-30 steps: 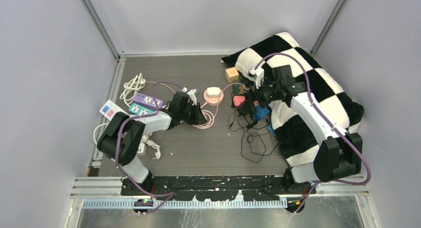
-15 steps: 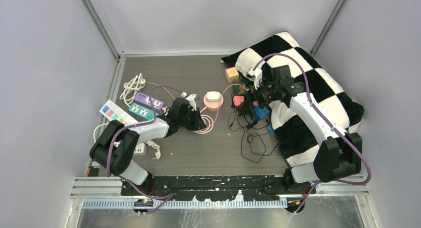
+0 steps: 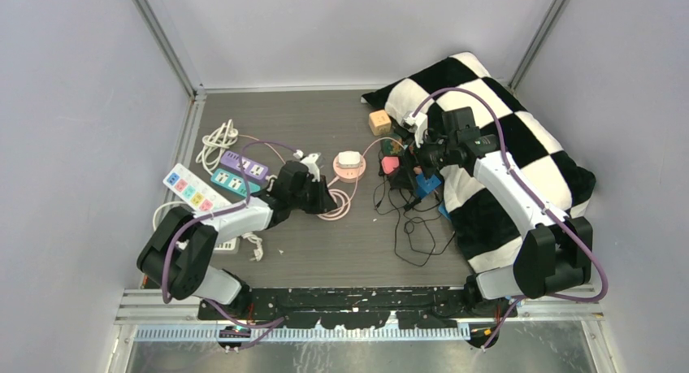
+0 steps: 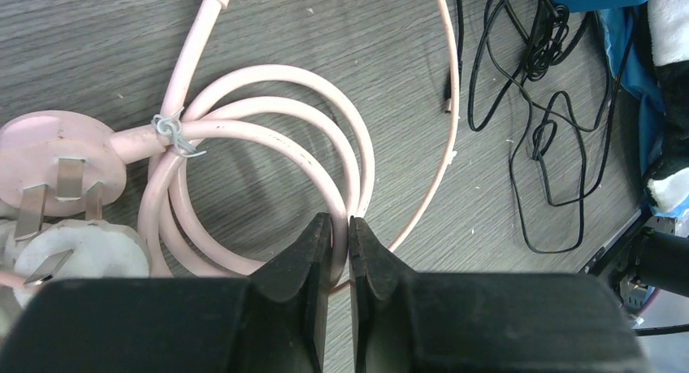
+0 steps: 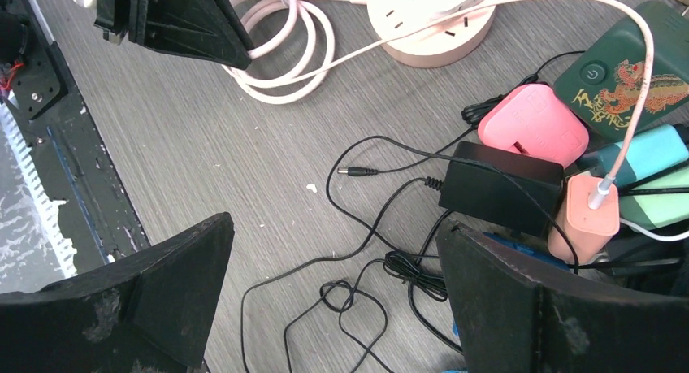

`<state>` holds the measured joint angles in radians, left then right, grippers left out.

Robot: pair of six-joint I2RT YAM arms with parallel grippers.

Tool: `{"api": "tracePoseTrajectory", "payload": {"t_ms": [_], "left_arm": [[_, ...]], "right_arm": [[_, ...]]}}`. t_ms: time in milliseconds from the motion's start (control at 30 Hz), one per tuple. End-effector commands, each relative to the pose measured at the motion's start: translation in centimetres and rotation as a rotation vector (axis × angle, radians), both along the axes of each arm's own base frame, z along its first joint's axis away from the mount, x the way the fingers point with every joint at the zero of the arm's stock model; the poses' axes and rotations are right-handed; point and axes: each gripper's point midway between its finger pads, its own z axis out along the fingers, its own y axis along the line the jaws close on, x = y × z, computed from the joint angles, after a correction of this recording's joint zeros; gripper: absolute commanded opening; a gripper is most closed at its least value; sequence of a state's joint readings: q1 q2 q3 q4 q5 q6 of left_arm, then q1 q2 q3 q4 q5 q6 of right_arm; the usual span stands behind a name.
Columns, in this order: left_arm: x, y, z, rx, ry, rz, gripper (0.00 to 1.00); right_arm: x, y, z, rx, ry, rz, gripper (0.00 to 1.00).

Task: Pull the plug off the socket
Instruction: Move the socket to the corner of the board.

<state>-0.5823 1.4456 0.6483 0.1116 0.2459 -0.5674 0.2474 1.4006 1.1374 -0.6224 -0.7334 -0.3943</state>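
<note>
The dark wooden table (image 3: 325,251) fills the floor of the box. A big black and white checked pillow (image 3: 561,170) lies on its right side.

The left arm (image 3: 236,214) reaches low across the table toward the middle. The right arm (image 3: 508,186) bends over the pillow's edge.

The right pincer (image 5: 333,227) is wide open and holds nothing. It hangs above a mess of cords and chargers. The left pincer (image 4: 340,223) is closed, with only a thin crack between its two fingers. Its tips are right over the pink cord coil (image 4: 276,71). I cannot tell if they pinch the cord.

Four power strips lie at the left: two white ones (image 3: 188,186), a purple one (image 3: 242,166) and a teal one (image 3: 230,180).

The round socket (image 3: 349,168), white on a pink base, stands near the middle of the table, between the two pincers. Something white sits on its top. I cannot tell if that is a plug.

The pink coil lies just in front of the socket. A flat pink plug (image 4: 61,149) lies loose beside the coil, prongs up. A white plug (image 4: 77,255) lies touching it.

Under the right pincer are a green box (image 5: 634,72), a black adapter (image 5: 500,186), a fat pink plug (image 5: 532,125) and a peach charger (image 5: 581,219). Thin black cords (image 5: 406,267) curl around them.
</note>
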Motion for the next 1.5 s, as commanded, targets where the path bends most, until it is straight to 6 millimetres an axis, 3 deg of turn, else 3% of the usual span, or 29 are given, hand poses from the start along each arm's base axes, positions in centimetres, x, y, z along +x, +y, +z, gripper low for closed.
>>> {"api": "tracePoseTrajectory", "payload": {"t_ms": [0, 167, 333, 867, 1000, 1200, 1467], "left_arm": [[0.0, -0.3, 2.3, -0.028, -0.06, -0.013, 0.19], [0.6, -0.3, 3.6, -0.019, -0.094, -0.016, 0.34], [0.8, -0.3, 4.5, -0.017, -0.119, -0.026, 0.43], [0.7, 2.3, 9.4, -0.021, -0.312, 0.052, 0.54], [0.3, 3.8, 9.9, -0.052, -0.352, 0.137, 0.68], [-0.1, 6.1, 9.9, -0.189, -0.357, 0.342, 0.99], [-1.7, 7.2, 10.5, -0.409, -0.309, 0.478, 0.99]], "right_arm": [[-0.1, 0.5, 1.5, 0.024, -0.051, 0.034, 1.0], [-0.2, 0.5, 1.7, 0.026, -0.054, 0.036, 1.0], [-0.2, 0.5, 1.7, 0.026, -0.055, 0.038, 1.0], [-0.3, 0.5, 1.8, 0.029, -0.054, 0.039, 1.0], [-0.4, 0.6, 1.8, 0.029, -0.054, 0.04, 1.0], [-0.4, 0.6, 1.8, 0.03, -0.053, 0.04, 1.0], [-0.3, 0.6, 1.8, 0.031, -0.054, 0.042, 1.0]]}}
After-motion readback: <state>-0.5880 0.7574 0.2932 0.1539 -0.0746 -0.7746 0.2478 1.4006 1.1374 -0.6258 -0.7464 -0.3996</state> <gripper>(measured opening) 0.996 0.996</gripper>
